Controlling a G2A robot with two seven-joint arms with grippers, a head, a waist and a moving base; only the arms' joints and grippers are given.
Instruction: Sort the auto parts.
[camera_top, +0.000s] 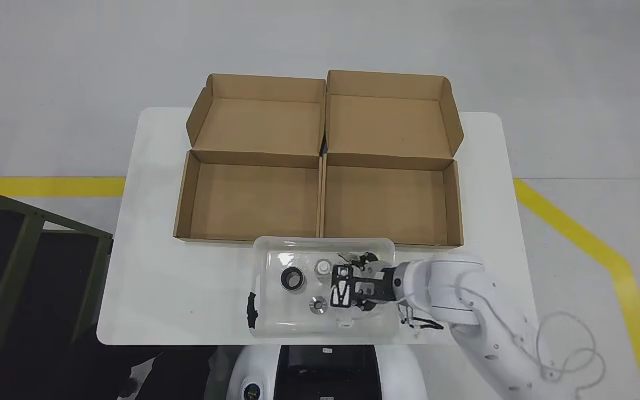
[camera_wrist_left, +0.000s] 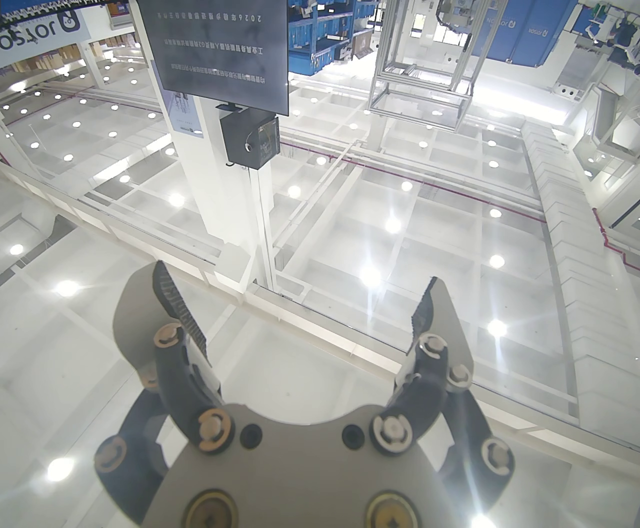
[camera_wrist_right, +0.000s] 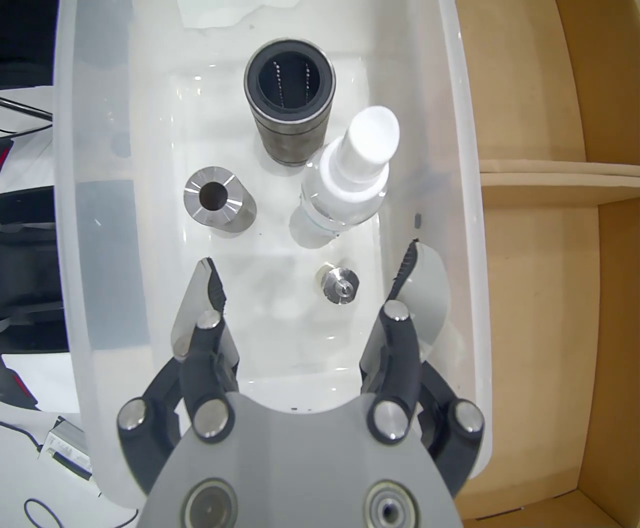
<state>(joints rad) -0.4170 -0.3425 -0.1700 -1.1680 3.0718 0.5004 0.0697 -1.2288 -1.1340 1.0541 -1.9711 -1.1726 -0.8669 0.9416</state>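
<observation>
While you look down from above, two open cardboard boxes sit side by side beyond one clear tub on the table. The right gripper is above the tub.

At your left wrist, the left gripper is spread wide.

At your right wrist, the gripper stands spread over four parts in the tub: one dark tube, one steel sleeve, one white bottle and one small steel nut.

One white table carries two open cardboard boxes side by side at the far edge, the left box and the right box, and one clear plastic bin at the near edge. The bin contains four items: three metal parts, namely one black bearing sleeve, one steel bushing and one small steel fitting, plus one white-capped bottle.
</observation>
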